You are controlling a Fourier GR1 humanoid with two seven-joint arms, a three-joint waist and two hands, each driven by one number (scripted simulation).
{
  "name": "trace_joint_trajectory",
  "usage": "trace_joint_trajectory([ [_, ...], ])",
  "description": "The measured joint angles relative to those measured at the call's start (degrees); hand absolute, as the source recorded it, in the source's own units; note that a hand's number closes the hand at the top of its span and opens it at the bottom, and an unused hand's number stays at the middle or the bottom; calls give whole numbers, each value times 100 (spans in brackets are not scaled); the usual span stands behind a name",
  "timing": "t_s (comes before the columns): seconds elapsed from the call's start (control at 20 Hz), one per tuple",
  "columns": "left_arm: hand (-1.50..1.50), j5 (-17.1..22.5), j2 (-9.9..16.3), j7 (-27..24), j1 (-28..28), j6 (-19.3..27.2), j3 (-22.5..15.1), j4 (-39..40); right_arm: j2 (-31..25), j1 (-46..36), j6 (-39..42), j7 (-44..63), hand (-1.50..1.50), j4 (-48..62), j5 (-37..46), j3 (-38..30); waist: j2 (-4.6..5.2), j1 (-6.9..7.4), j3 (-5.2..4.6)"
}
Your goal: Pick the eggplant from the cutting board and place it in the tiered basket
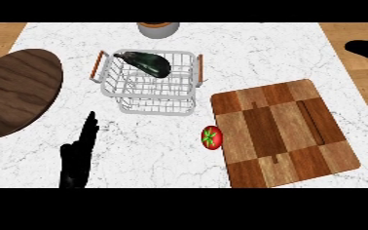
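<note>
From my seat, the only sizeable part of my robot on show is the left hand point(75, 158), at the lower left of the frame: it is uniformly black, matte, with slender tapering fingers that narrow to a fine tip and a broader, blockier base toward the bottom edge. I see no markings, screws or cables on it, and no grey forearm shows behind it. At the far right edge, upper part of the frame, a small rounded black shape point(357, 47) pokes in; I can't tell what it is.
</note>
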Motion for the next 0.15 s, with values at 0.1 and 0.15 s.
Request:
trace_joint_trajectory([
  [0.1, 0, 26, 6, 10, -39, -24, 29, 16, -261, 414, 463, -141, -150, -200, -545, -513, 3, 10, 0],
  [0.15, 0, 23, 7, 68, -63, -27, 25, -8, -367, 576, 686, -223, -150, -235, -812, -772, 8, 30, -1],
])
